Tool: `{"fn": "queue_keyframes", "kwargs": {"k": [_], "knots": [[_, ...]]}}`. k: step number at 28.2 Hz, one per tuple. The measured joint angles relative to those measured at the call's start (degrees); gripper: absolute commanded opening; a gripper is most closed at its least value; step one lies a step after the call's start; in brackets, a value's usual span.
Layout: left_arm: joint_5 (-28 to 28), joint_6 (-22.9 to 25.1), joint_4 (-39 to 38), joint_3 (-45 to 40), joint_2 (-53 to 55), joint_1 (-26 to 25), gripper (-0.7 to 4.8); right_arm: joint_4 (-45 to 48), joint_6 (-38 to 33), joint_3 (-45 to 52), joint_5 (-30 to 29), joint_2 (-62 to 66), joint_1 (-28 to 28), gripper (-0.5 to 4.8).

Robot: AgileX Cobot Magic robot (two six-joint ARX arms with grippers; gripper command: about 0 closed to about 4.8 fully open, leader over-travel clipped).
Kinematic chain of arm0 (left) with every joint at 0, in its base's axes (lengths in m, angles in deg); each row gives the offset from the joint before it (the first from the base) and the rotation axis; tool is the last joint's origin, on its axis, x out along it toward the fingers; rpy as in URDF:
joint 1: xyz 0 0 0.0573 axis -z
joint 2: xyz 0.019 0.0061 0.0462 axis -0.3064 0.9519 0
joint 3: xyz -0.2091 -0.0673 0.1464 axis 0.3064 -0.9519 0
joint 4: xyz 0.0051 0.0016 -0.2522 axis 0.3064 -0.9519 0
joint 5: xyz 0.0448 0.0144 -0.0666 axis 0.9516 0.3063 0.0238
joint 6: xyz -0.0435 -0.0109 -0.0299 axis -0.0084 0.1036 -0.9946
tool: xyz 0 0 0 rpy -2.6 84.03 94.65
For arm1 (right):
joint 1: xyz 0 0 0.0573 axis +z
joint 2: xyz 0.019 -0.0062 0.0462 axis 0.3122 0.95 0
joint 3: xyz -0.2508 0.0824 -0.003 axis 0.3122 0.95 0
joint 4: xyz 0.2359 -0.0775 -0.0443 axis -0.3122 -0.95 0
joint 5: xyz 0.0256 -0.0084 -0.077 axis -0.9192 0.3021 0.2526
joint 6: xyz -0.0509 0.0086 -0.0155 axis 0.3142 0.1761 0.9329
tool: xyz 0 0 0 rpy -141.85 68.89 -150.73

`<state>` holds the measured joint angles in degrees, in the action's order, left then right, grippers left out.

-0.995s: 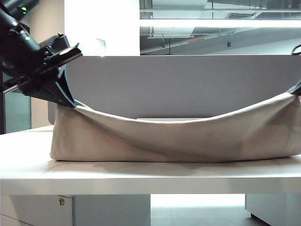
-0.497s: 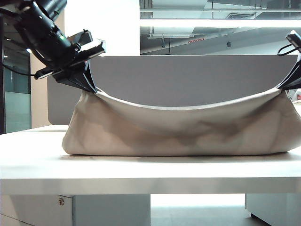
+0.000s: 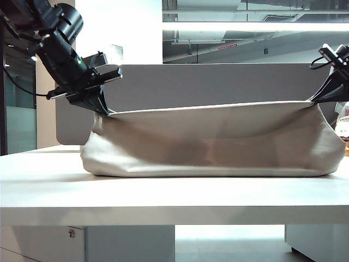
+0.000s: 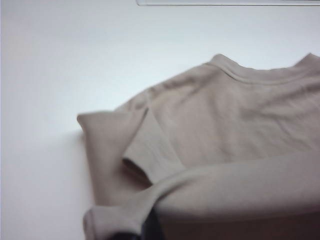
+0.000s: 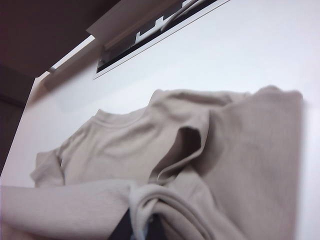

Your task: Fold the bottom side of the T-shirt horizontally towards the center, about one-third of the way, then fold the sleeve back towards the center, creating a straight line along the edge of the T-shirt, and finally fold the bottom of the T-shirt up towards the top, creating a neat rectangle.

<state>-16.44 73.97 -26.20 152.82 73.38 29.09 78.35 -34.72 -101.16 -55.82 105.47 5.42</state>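
Both grippers are clamped shut on the bottom of the T-shirt, holding that long edge up off the table and stretched nearly straight between them. From the exterior camera the left gripper pinches the edge above the table's left part, and the right gripper pinches it near the table's right edge, where the arm runs out of the picture. The T-shirt is plain beige cloth, soft and matte, and it hangs from the raised edge as a broad curtain whose lower fold rests on the table along most of its width, bulging outward at both ends. Darker shadowed creases run across its middle. In the left wrist camera the rest of the T-shirt lies flat on the white tabletop, with the ribbed neck opening toward the far edge and a short sleeve folded in beside the body; the lifted cloth fills the near part of that picture, and only a dark sliver of the fingers shows beneath it. The right wrist camera shows the T-shirt the same way, its neck opening and other sleeve lying on the table, while bunched cloth wraps over the dark fingertips and hides how they meet. Both wrist pictures are soft and slightly blurred.
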Motion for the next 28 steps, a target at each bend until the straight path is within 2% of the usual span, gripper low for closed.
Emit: {"fn": "queue_keyframes", "kwargs": {"k": [13, 20, 21, 22, 23, 25, 28], "knots": [[-0.11, 1.66, 0.04, 11.15, 10.64, -0.04, -0.06, 0.98, -0.02, -8.33, 1.4, 9.86, 0.09, -0.01], [-0.07, 1.7, 0.79, 13.22, 14.67, -0.04, -0.06, 1.51, -0.02, -12.31, 1.79, 13.64, 0.44, -0.01], [-0.07, 1.7, 0.9, 13.22, 15.02, -0.04, -0.05, 1.68, -0.02, -12.52, 1.86, 13.94, 0.59, 0.05], [0.0, 1.7, 0.94, 13.22, 15.32, -0.04, -0.01, 1.73, 0.02, -12.55, 1.95, 14.12, 0.66, 0.35], [0.15, 1.7, 0.94, 13.2, 15.45, -0.04, 0.27, 1.73, 0.04, -12.52, 2.12, 14.16, 0.74, 0.98], [0.37, 1.7, 0.94, 13.18, 15.54, -0.04, 1.35, 2.6, 0.31, -12.52, 2.86, 14.16, 0.87, 2.15], [0.83, 1.73, 2.82, 13.18, 15.52, -0.07, 3.86, 5.16, 0.35, -12.68, 3.98, 14.14, 0.7, 3.37]]}}
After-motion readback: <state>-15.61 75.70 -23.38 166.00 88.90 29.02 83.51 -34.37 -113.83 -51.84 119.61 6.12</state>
